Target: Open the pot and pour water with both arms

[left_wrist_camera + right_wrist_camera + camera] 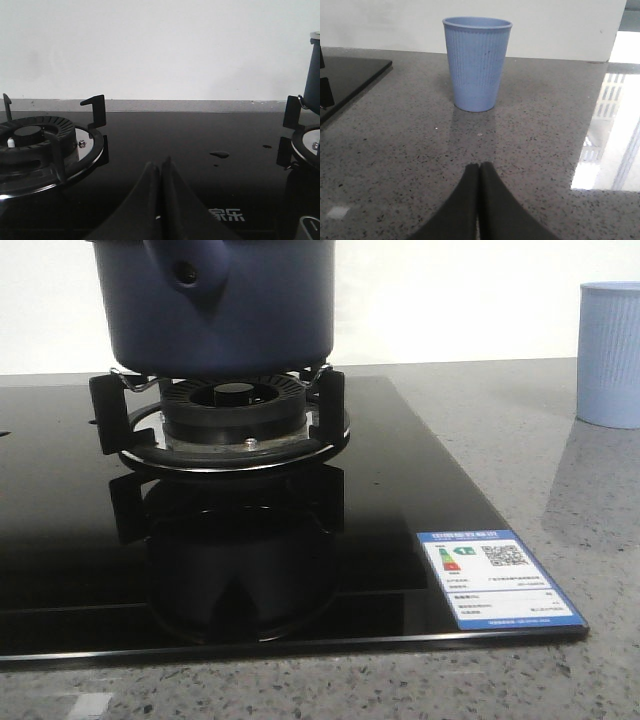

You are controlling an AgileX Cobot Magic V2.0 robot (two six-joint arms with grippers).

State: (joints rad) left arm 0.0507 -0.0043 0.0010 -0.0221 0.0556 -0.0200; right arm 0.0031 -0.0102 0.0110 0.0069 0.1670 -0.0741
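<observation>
The navy-blue pot stands on the right burner's black support of the glass hob; its lug with a dark hole faces me and its top is cut off by the frame, so no lid shows. Its edge shows in the left wrist view. My left gripper is shut and empty, low over the hob between the two burners. My right gripper is shut and empty above the grey counter, apart from and facing the pale blue ribbed cup. Neither gripper shows in the front view.
The cup also stands at the right edge of the front view. A second burner lies on the hob's left. Water drops sit on the glass. A sticker label marks the hob's front right corner. A white wall runs behind.
</observation>
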